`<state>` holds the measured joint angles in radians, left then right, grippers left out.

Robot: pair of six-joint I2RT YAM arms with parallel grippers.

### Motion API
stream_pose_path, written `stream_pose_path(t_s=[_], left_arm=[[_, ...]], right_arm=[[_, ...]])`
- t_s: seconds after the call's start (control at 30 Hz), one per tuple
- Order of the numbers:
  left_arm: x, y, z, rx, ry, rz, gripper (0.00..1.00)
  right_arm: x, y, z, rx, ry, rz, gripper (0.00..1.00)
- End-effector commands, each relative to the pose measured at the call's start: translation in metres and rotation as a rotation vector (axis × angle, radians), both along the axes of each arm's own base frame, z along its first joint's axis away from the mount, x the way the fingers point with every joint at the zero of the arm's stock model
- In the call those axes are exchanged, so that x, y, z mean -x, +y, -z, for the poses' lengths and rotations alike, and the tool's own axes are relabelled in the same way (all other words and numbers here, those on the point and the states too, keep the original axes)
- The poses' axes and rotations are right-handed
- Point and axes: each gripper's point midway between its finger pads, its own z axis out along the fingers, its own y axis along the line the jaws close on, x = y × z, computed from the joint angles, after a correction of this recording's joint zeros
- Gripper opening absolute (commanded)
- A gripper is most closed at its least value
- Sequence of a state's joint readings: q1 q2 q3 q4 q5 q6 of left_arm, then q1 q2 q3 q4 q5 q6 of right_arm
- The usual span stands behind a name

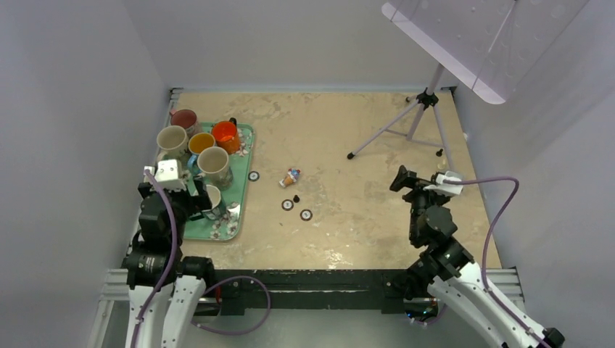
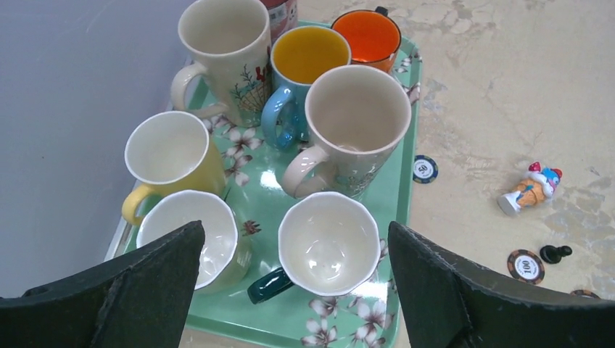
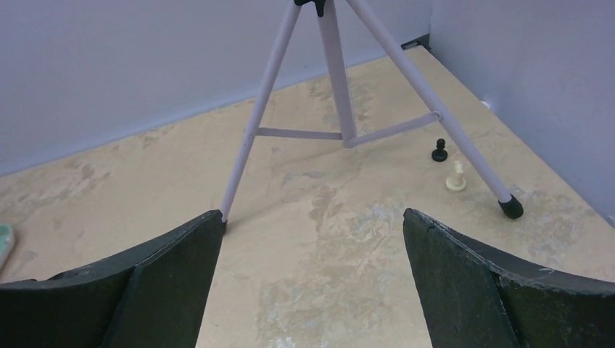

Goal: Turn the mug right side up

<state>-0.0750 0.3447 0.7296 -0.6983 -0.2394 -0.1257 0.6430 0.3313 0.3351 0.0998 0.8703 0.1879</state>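
Observation:
Several mugs stand mouth up on a green floral tray (image 1: pixel 245 181), which also shows in the left wrist view (image 2: pixel 290 319). The nearest is a white mug with a dark green handle (image 2: pixel 330 243), also seen from the top (image 1: pixel 212 197). Beside it stand a pale green mug (image 2: pixel 190 235) and a yellow mug (image 2: pixel 168 148). No mug shows upside down. My left gripper (image 2: pixel 294 228) is open and empty, hovering above the dark-handled mug; from the top it is over the tray's near part (image 1: pixel 190 196). My right gripper (image 1: pixel 401 179) is open and empty over bare table (image 3: pixel 312 214).
A tripod (image 1: pixel 413 123) stands at the back right under a white panel (image 1: pixel 479 36). A clown figure (image 1: pixel 291 176), poker chips (image 1: pixel 288 205) and a black pawn (image 1: pixel 296 197) lie mid-table. Two pawns (image 3: pixel 439 151) sit by a tripod leg. Walls close in on both sides.

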Motion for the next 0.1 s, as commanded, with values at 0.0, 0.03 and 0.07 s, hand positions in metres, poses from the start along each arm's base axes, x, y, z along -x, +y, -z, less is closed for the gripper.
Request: stream_pose_path(t_s=[0.0,0.03,0.07], left_arm=[[-0.0086,0.0056,-0.0081,0.031,-0.062,-0.049,1.00],[-0.0093,0.0053,-0.0084,0.033,-0.063,-0.046,1.00],[-0.0093,0.0053,-0.0083,0.034,-0.060,-0.046,1.00]], right_arm=[[-0.0058,0.0010,-0.0128,0.028,-0.005,0.019,0.99],[-0.0067,0.0012,-0.0115,0.026,0.002,0.022,0.98],[-0.0071,0.0018,-0.0107,0.023,0.005,0.021,0.99]])
